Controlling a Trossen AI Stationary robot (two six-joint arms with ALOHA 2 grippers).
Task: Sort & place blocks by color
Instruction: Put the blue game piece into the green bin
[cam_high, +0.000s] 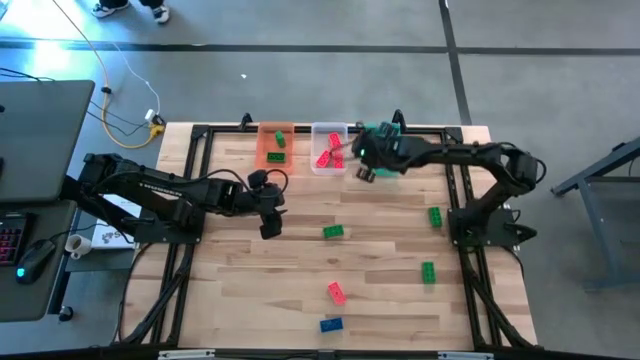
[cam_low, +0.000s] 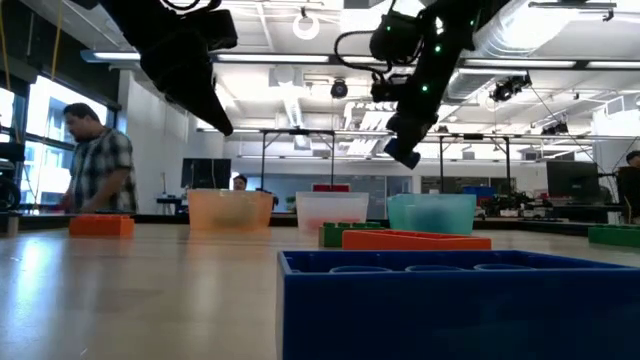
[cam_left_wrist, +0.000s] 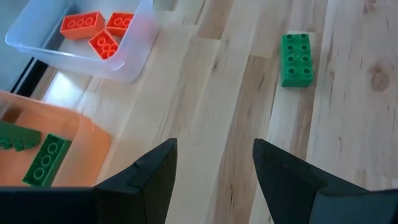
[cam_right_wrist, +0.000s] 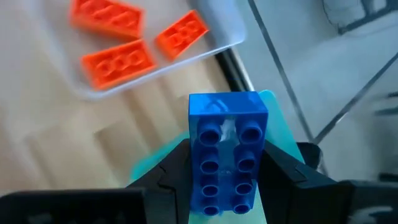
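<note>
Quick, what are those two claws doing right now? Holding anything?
Left gripper: jaws open, holding nothing, above the table.
Right gripper: jaws closed on a blue block, by the bins.

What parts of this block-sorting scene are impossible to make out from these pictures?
- Contents of the green bin: in the high view the right gripper and its arm cover it; in the low view its cloudy wall blurs the inside.
- The gripped sides of the blue block held in the right wrist view: covered by the fingers.
- The blue block nearest the low camera: cut off at the bottom, and it hides the table behind it.
</note>
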